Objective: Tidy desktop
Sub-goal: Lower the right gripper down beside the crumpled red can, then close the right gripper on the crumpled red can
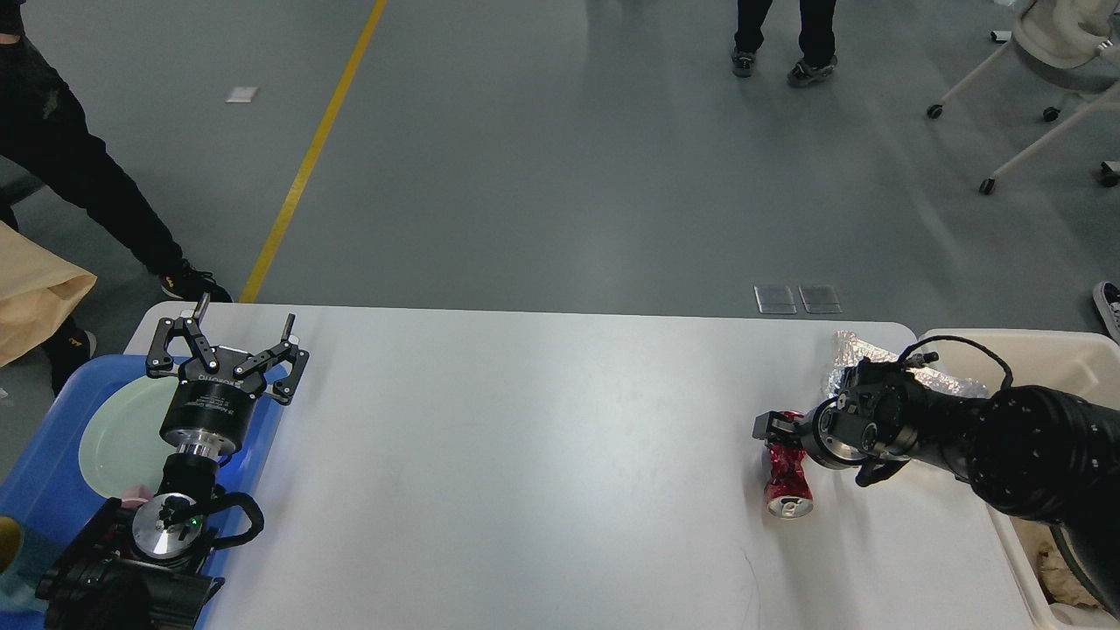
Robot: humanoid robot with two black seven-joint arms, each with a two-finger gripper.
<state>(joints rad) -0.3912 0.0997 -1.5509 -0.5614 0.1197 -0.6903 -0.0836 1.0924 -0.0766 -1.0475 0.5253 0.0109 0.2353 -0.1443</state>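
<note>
- Right gripper (773,435): low over the large white matte desktop (525,455), arm coming in from the right edge. It sits at the far end of the crushed red metal drink can (788,477); one finger shows at the can's left, the other is hidden behind the wrist. Can't tell whether it is pinching the can or just around it.
- The can lies on its side, open mouth facing the robot, on the right part of the desktop, directly under and toward the robot from the right gripper. Print on the can is too small to read.
- Crumpled silver foil wrapper (853,354): just beyond the right wrist, partly hidden by the arm.
- Cream plastic bin (1063,359): under the right arm, off the desktop's edge.
- Left gripper (227,332): fingers spread wide, holding nothing, pointing away from the robot over the desktop's far-left corner. Lettering on its black body is unreadable.
- Blue plastic tray (52,472) with a pale green round plate (122,437): just left of and below the left gripper.
</note>
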